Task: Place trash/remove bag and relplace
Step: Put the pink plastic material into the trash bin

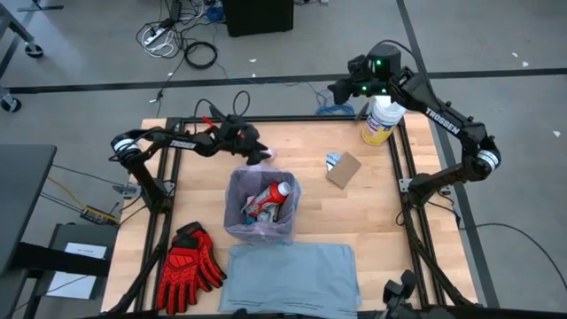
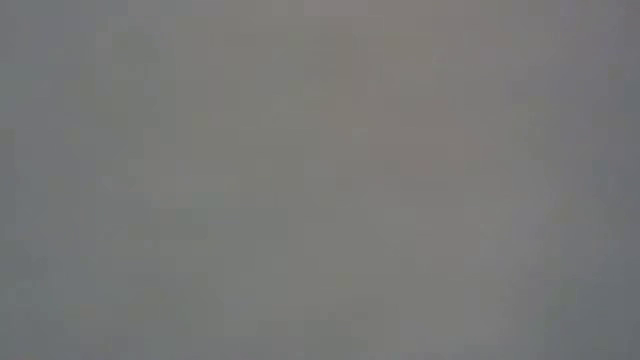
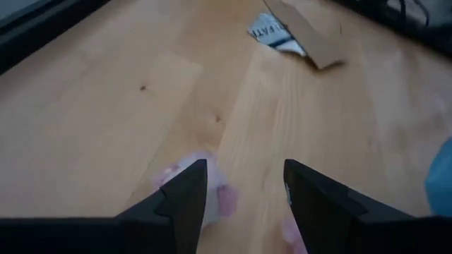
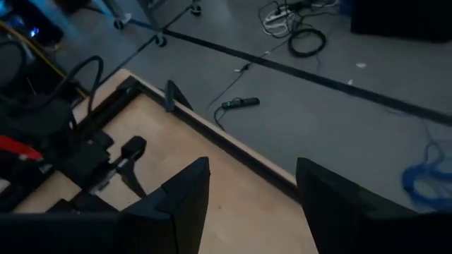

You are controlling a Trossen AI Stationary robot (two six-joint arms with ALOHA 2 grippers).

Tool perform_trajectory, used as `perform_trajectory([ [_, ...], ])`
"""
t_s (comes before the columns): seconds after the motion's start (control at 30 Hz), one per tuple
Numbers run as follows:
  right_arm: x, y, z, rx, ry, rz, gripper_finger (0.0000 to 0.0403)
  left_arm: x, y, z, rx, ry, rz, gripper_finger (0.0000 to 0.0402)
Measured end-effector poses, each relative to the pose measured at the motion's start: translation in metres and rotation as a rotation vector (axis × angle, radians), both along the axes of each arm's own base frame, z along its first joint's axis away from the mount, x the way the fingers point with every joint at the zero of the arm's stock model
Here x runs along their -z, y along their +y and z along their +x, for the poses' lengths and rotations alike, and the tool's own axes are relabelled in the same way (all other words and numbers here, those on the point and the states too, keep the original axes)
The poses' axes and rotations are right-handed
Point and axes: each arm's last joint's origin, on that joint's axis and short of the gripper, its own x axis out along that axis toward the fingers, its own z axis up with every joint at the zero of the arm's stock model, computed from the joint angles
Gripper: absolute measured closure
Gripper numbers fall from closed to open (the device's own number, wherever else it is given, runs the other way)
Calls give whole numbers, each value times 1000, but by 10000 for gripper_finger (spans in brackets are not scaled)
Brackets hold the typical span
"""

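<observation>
a: where's the bag?

b: in the high view the pink-lavender bag [image 1: 260, 209] sits just left of frame centre, lining a small bin on the wooden table [image 1: 372, 221], mouth up. the red bottle [image 1: 270, 197] lies inside it with some other litter i can't make out.

a: anything left outside?

b: a brown cardboard piece [image 1: 344, 170] lies right of centre, well apart from the bag, with a white-and-blue printed scrap [image 1: 332, 159] touching its left edge. the left wrist view shows that pair too.

a: the grippers?

b: the left gripper [image 1: 262, 154] hangs just above the bag's upper rim in the high view. its fingers [image 3: 185, 194] are spread, with nothing between them, and pink plastic shows right under them. the right gripper [image 1: 341, 91] is at the upper right, past the table's far edge, beside a yellow tub [image 1: 380, 121]; its fingers [image 4: 185, 194] are apart too, gripping nothing.

a: what else?

b: red gloves [image 1: 188, 263] at lower left, a folded grey-blue liner [image 1: 292, 276] along the bottom edge below the bag. the low view is plain grey.
</observation>
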Motion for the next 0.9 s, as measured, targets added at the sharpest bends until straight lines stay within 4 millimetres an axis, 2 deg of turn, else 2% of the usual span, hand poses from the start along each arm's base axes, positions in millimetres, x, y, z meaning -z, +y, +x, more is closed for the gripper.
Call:
perform_trajectory([
  [0.23,5,-17,-22,10,78,-38,202,4,1,-5,-43,131,67,204],
  [0.53,37,-33,-42,41,168,-47,202,-31,8,10,89,304,133,203],
  [0.67,49,-39,-47,18,115,-67,202,-38,15,13,13,327,205,203],
  [0.77,51,-43,-51,4,65,-64,202,-34,17,15,7,328,208,203],
  [0.9,48,-46,-54,-25,23,-92,202,-14,15,21,90,335,128,203],
])
